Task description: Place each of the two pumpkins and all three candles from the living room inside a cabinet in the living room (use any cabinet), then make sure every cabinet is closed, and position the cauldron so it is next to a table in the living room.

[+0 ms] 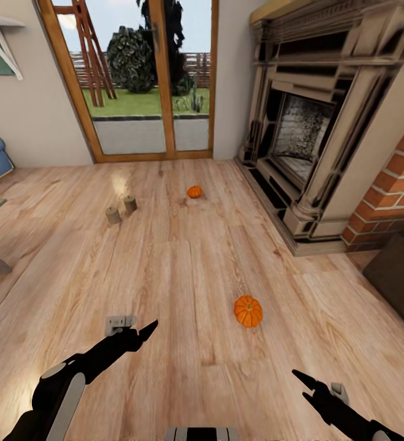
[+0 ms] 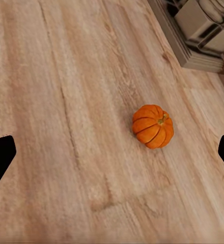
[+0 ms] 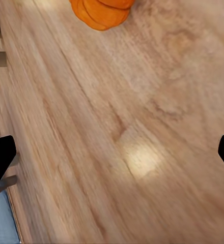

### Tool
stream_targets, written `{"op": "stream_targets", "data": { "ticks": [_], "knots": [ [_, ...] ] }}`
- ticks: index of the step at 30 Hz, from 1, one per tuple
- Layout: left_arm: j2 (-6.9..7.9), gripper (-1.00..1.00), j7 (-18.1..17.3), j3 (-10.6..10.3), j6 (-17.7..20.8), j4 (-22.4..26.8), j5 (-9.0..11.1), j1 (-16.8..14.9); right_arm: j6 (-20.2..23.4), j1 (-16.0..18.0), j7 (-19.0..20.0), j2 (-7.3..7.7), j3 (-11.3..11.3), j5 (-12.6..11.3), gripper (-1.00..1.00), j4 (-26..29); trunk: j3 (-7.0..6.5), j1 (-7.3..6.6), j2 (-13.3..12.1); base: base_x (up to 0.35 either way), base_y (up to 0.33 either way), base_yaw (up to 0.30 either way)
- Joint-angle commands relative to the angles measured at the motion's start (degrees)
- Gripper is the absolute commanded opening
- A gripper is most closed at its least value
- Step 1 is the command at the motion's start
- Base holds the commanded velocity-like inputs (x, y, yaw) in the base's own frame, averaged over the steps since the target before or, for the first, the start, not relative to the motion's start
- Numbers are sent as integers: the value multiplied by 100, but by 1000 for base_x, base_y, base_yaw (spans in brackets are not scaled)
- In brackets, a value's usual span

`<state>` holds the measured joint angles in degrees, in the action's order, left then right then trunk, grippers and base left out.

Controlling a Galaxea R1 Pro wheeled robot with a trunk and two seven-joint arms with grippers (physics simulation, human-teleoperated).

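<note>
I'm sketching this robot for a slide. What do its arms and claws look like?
Both arms are matte black. The left arm has pale grey panels and a grey block at the wrist. The left claw and right claw end in slim, pointed black fingers; a grey block sits behind the right one too.

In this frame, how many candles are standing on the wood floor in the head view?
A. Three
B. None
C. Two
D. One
C: two candles, one and another, stand side by side on the floor, to the left of the far pumpkin.
</note>
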<state>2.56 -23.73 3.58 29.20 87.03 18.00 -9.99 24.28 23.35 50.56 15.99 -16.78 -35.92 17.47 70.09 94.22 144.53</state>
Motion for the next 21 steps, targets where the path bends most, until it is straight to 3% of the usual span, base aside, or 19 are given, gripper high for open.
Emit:
{"op": "stream_targets", "data": {
  "ticks": [1, 6, 12, 18, 21],
  "knots": [
    [-1, 100, -9, 8, 47, 0, 45, -3, 51, 4, 31, 0, -12, -33, 100, 8, 27, 1, 3, 0, 0, 0],
    [-1, 100, -9, 10, 41, -19, 45, -3, 67, 148, 92, -4, -13, -31, 100, 54, 138, 14, 10, 0, 0, 0],
    [-1, 100, -9, 3, 19, -34, 38, -3, 135, 668, -434, -37, -8, -36, 100, 2, 271, 30, 18, 0, 0, 0],
    [-1, 100, -9, 1, 17, -33, 37, -3, 154, 835, -600, -23, -13, -38, 100, 2, 404, 45, 26, 0, 0, 0],
    [-1, 100, -11, 0, 15, -36, 40, -3, 155, 860, -592, -24, -13, -36, 100, 6, 404, 45, 26, 0, 0, 0]
  ]
}}
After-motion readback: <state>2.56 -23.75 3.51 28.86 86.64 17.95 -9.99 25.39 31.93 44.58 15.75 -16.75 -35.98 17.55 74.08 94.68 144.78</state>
